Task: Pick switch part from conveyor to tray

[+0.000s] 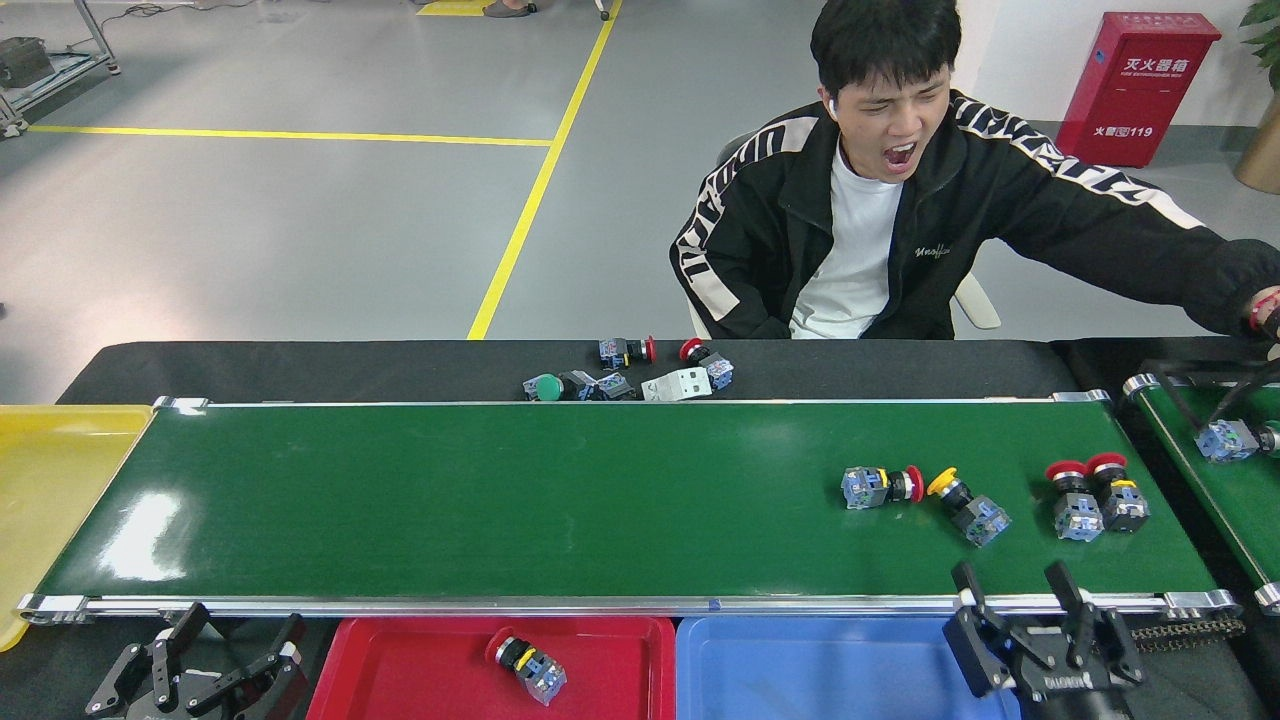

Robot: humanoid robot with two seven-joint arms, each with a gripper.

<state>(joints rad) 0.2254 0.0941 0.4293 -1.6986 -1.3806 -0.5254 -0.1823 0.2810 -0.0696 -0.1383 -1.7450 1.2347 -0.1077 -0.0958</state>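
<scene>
Since the right pincer (1030,600) stands wide and empty at the conveyor's (500,500) near rail, the switches (1095,495) lie just beyond it; the left pincer (225,655), also wide, is far off.

Conveyor (500,500): four switch parts lie at its right end.
Red tray (400,670): holds one red-capped switch part (527,665).
Right pincer (1030,605): empty, fingers spread, over the belt's near rail.
Left pincer (215,650): spread, empty, bottom left.

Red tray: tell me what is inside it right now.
One switch part with a red cap and a blue body lies on its side in the red tray, right of middle. The rest of the visible floor is bare. The tray's near edge is cut off by the view.
</scene>
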